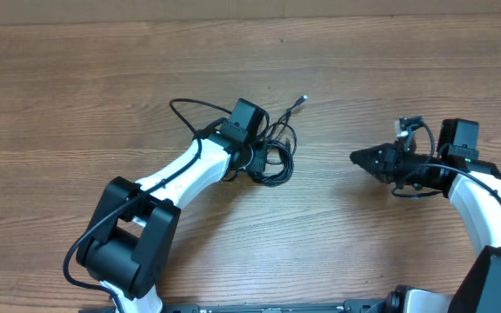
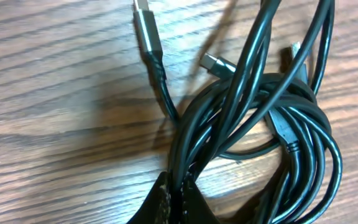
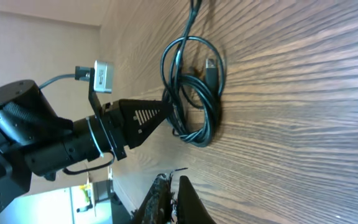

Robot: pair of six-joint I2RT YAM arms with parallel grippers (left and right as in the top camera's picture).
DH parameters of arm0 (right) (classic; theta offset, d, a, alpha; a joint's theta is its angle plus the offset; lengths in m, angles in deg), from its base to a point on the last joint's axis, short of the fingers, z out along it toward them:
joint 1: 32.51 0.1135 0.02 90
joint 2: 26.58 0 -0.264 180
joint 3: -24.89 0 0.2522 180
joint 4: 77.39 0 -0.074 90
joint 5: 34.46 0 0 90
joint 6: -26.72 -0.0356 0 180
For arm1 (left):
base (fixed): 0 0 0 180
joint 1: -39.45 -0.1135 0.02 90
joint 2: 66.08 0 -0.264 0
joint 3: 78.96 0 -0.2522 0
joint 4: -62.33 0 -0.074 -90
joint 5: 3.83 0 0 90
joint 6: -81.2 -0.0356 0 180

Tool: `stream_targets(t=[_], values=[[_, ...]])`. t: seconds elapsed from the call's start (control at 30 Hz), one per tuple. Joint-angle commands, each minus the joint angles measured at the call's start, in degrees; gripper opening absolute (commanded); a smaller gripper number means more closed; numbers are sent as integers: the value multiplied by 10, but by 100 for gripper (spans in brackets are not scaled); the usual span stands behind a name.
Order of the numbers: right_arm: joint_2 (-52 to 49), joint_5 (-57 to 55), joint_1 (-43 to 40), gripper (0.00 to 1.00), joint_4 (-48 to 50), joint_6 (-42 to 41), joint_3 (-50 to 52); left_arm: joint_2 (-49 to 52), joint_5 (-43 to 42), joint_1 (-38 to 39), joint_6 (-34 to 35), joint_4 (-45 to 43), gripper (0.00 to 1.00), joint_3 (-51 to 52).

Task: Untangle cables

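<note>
The cables [image 1: 274, 161] lie bunched in a loose black coil a little left of the middle of the wooden worktop [image 1: 85, 78]. One strand runs up and to the right, ending in a small plug [image 1: 303, 100]. The left tool [image 1: 257, 158] is closed to a point, with its tip right against the coil's left side. In the left wrist view, several strands run down to the fingertips [image 2: 166, 198], but I cannot tell whether any strand is actually nipped between them. A silvery plug [image 2: 143, 25] lies flat on the wood beside the loops. The right tool [image 1: 356, 157] is closed too, with nothing in it. It points left towards the bundle, well apart from it, over bare wood.
</note>
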Motion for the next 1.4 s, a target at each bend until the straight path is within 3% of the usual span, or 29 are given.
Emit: stream_targets(t=[0.0, 0.07, 0.1, 0.17, 0.27, 0.47, 0.67, 0.77, 0.87, 1.0, 1.1, 1.2, 1.37], values=[[6, -31, 2, 4, 3, 5, 3, 9, 16, -2, 31, -3, 4, -8], [6, -68, 12, 10, 1, 5, 3, 9, 5, -2, 31, -3, 4, -8], [6, -83, 18, 16, 1, 5, 4, 9, 5, -2, 31, -5, 12, -8], [6, -108, 31, 26, 3, 5, 4, 9, 5, -2, 23, -10, 34, -8], [6, -129, 48, 32, 6, 5, 4, 9, 5, -2, 13, -16, 64, -8], [5, -147, 65, 40, 9, 5, 4, 12, 5, -1, -20, -22, 68, -8], [5, -148, 70, 48, 9, 5, 4, 49, 5, 1, -25, -31, 43, -8], [5, -148, 70, 54, 9, 5, 4, 71, 6, 1, -26, -39, 4, -8], [5, -148, 70, 59, 9, 5, 4, 74, 5, 1, -25, -39, 4, -8], [5, -148, 70, 80, 11, 5, 4, 71, -6, 1, -26, -46, 4, -9], [5, -148, 70, 87, 21, 5, 4, 71, -35, 0, -32, -50, 4, -9], [5, -148, 70, 100, 29, 5, 4, 71, -57, 0, -52, -48, 4, -9], [5, -148, 70, 100, 29, 5, 4, 70, -78, 1, -78, -47, 4, -9]])
